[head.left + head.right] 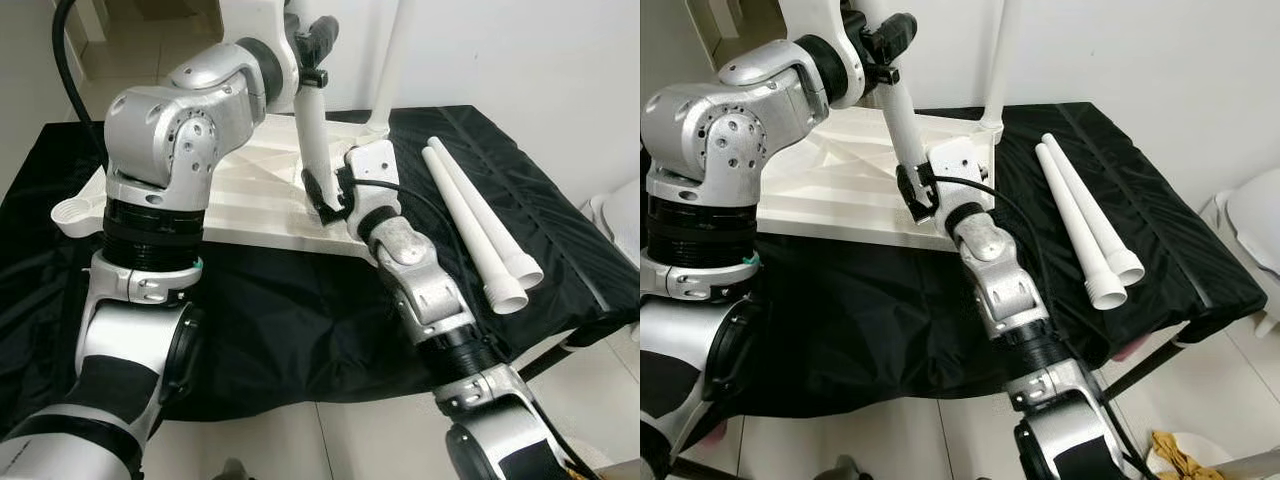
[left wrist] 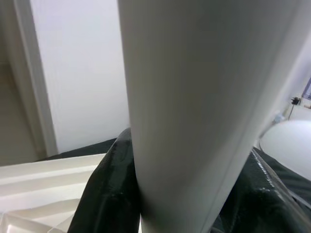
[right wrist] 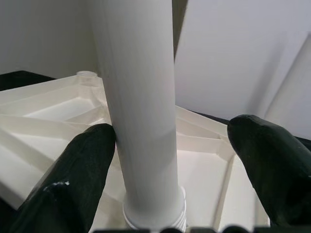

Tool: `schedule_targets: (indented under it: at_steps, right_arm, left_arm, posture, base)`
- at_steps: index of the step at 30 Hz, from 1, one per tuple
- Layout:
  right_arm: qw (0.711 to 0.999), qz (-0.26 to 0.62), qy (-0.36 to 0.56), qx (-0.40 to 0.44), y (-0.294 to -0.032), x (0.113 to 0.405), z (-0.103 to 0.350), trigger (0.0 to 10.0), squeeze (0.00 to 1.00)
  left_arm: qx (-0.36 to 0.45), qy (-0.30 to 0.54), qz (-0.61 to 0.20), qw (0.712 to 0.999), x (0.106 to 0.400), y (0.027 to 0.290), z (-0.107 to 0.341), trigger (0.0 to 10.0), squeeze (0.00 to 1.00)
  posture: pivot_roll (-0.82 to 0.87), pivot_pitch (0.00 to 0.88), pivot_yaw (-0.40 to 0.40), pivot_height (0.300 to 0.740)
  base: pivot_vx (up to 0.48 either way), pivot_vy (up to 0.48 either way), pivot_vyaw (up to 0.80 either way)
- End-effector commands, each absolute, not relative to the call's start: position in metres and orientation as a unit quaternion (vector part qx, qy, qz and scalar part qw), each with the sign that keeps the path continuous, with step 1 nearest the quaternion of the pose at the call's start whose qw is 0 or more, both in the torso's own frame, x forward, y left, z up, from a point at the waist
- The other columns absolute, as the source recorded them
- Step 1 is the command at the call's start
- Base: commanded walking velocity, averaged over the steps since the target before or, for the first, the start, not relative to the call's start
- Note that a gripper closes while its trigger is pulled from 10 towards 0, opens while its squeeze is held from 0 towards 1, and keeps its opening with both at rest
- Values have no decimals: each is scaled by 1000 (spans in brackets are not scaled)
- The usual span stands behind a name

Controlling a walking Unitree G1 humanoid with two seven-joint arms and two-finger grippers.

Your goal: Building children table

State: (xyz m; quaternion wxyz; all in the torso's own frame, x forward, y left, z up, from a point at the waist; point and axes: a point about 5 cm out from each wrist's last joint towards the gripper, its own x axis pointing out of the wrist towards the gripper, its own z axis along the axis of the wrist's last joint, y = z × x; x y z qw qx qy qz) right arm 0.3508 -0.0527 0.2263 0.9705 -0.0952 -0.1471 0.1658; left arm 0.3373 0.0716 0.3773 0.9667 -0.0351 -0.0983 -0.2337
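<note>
Both pincers — left pincer (image 1: 318, 45), right pincer (image 1: 325, 200) — on upright leg (image 1: 310, 130)

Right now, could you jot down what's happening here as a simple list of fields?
Surface: black cloth
Tabletop: white, upside down
Leg being fitted: upright above the tabletop
Left gripper: shut on the leg's top
Right gripper: open around the leg's base
Spare legs: two, lying side by side to the right
Far leg: already standing
</note>
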Motion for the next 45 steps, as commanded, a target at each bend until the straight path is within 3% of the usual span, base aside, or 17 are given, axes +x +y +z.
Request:
schedule_targets:
  at_steps: [1,13,36,37,41,42,45]
  right_arm:
    - [976,126,-150,-95,-58,356,225,10000,0]
    - [971,85,-207,-80,-47,363,230,10000,0]
    - [973,68,-201,-93,-41,377,217,10000,0]
    - [974,65,-198,-92,-42,378,216,8941,0]
    - [975,64,-192,-92,-42,379,214,9333,0]
    - [975,65,-191,-92,-41,379,213,10000,0]
    - [976,64,-188,-91,-41,380,211,9804,0]
  left_arm:
    - [-39,-111,-207,971,336,73,386,10000,0]
    - [-41,-108,-211,971,336,64,384,10000,0]
    - [-41,-113,-228,966,329,53,386,10000,0]
    - [-41,-114,-228,966,329,52,387,10000,0]
    - [-40,-117,-230,965,328,52,388,10000,0]
    - [-39,-117,-230,965,328,51,388,10000,0]
    - [-40,-118,-232,965,327,51,389,10000,0]
  posture:
    - [6,32,5,740]
    - [21,30,-6,740]
    - [35,19,-20,740]
    - [36,19,-19,740]
    - [38,23,-18,740]
    - [38,24,-18,740]
    - [38,27,-15,740]
  base:
    - [0,0,0]
    - [0,0,0]
    - [0,0,0]
    - [0,0,0]
    - [0,0,0]
    - [0,0,0]
    - [0,0,0]
